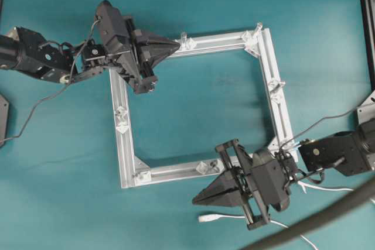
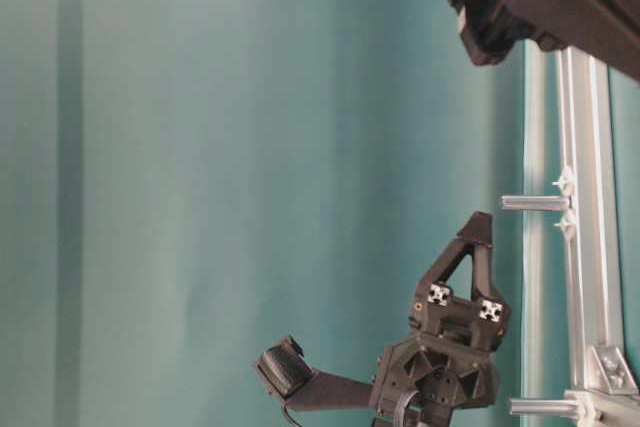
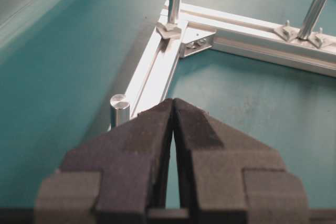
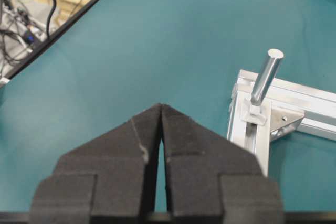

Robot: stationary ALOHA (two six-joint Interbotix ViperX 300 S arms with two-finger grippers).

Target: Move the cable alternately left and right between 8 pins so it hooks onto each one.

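Both tools are pinched fully closed and carry nothing. Your left gripper (image 1: 176,44), a black wedge of two foam-faced fingers, hangs over the upper-left corner of the square silver aluminium-rail frame (image 1: 275,80); in its wrist view one silvery upright pin (image 3: 119,108) stands just beside its tip on the left, and two more pins rise further ahead along the rails. Your right gripper (image 1: 197,201) sits just outside the frame's lower rail, tip pointing away from its arm, with one corner pin (image 4: 265,77) ahead and to its right.

The thin white cable (image 1: 234,217) with the small white plug (image 1: 205,218) lies on the teal tabletop (image 1: 205,103) directly alongside the right gripper, the plug just off its tip, the cord trailing back under the wrist. Its other end is already at the frame's lower-right corner pin, and the rest is still to be woven.

Expect the cable to be light and limp: it will sag, curl and slide off a pin unless you keep it taut. It looks smooth, so it may slip between foam pads. Take it a little behind the plug, where the stiffer end gives you something to steer, and you must spread the right jaws first. The pins are slender, so lead the cord around them gently rather than dragging hard.
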